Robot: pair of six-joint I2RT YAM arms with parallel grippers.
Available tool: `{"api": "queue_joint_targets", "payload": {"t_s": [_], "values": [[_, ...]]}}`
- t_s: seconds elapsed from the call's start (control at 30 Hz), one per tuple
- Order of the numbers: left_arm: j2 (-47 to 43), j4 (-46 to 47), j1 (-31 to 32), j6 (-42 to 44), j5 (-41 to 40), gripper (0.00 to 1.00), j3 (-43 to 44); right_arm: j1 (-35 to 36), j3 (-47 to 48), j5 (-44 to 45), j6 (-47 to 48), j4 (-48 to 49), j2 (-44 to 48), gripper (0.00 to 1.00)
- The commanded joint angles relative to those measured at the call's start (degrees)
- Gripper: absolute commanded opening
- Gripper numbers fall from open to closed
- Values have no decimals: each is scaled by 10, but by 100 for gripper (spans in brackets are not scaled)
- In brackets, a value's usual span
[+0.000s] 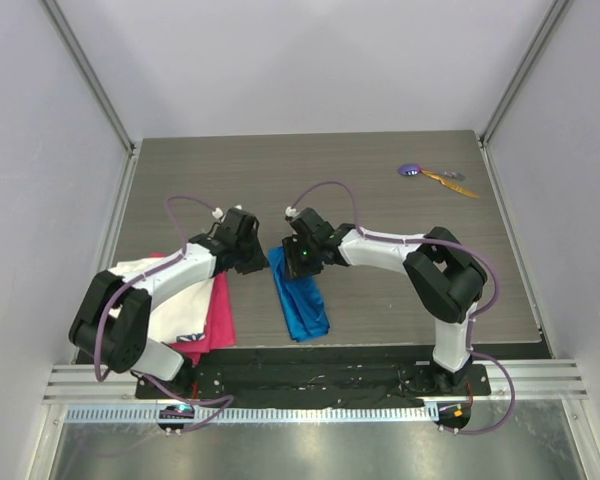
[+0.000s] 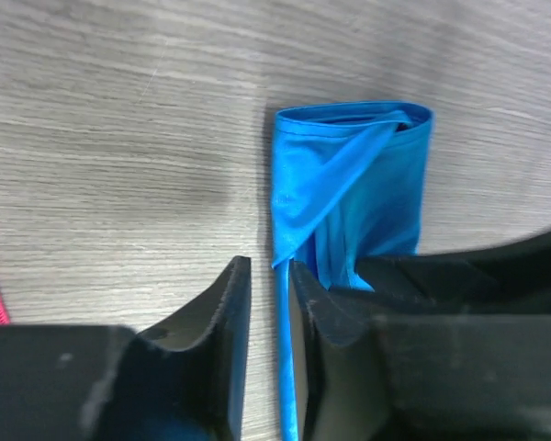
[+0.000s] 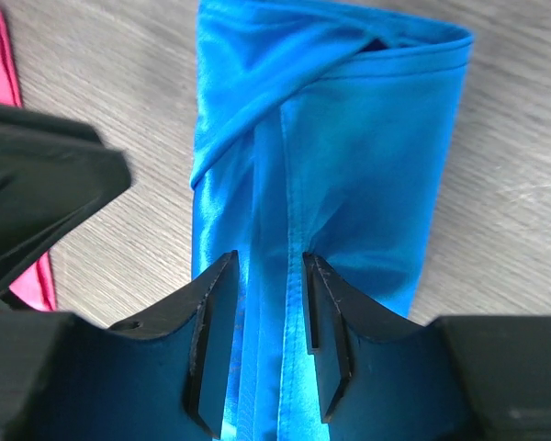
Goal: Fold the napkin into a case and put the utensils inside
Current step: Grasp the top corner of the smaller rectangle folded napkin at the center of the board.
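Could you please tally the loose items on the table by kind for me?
Cloths: 3 (blue napkin, white cloth, pink cloth)
Utensils: 2 (purple-headed utensil, orange utensil)
Total: 5

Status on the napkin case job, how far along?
Done: the bright blue shiny cloth napkin lies folded into a narrow pouch. In hand: left gripper and right gripper, the left nearly closed and the right partly open, sit over its folded layers. Remaining: the purple-headed and orange utensils lie far right on the grey wooden table, not yet inside.
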State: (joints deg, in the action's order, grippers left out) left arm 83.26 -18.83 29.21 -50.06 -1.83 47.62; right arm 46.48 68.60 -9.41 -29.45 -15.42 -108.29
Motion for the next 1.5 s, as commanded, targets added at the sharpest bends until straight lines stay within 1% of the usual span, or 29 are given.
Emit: {"api": "queue_joint_targets", "payload": {"t_s": [0.0, 0.23, 0.33, 0.47, 0.5, 0.57, 0.77, 0.87, 1.07, 1.23, 1.4, 1.47], "values": [[25, 13, -3, -16, 30, 25, 4, 21, 35, 41, 26, -36, -11, 42], [52, 44, -7, -34, 30, 24, -8, 46, 63, 91, 32, -67, -38, 41], [65, 58, -9, -41, 37, 24, -12, 58, 81, 147, 35, -93, -52, 41], [78, 69, -9, -44, 45, 22, -15, 71, 98, 182, 33, -116, -65, 38], [79, 72, -10, -44, 44, 22, -16, 74, 101, 190, 32, -123, -70, 34], [81, 76, -10, -47, 43, 21, -20, 79, 110, 204, 30, -129, -74, 29], [89, 85, -9, -48, 49, 16, -29, 79, 123, 212, 24, -136, -61, 6], [85, 86, -10, -49, 49, 14, -33, 80, 136, 202, 22, -139, -55, 1], [69, 92, -9, -53, 45, 8, -48, 79, 158, 156, -10, -138, -50, 1], [56, 95, -9, -59, 45, 6, -56, 80, 157, 122, -31, -124, -51, 1], [38, 93, -9, -63, 38, 6, -66, 80, 117, 109, -53, -81, -61, 1], [34, 95, -8, -66, 41, 6, -71, 79, 89, 115, -59, -43, -61, 1]]}}
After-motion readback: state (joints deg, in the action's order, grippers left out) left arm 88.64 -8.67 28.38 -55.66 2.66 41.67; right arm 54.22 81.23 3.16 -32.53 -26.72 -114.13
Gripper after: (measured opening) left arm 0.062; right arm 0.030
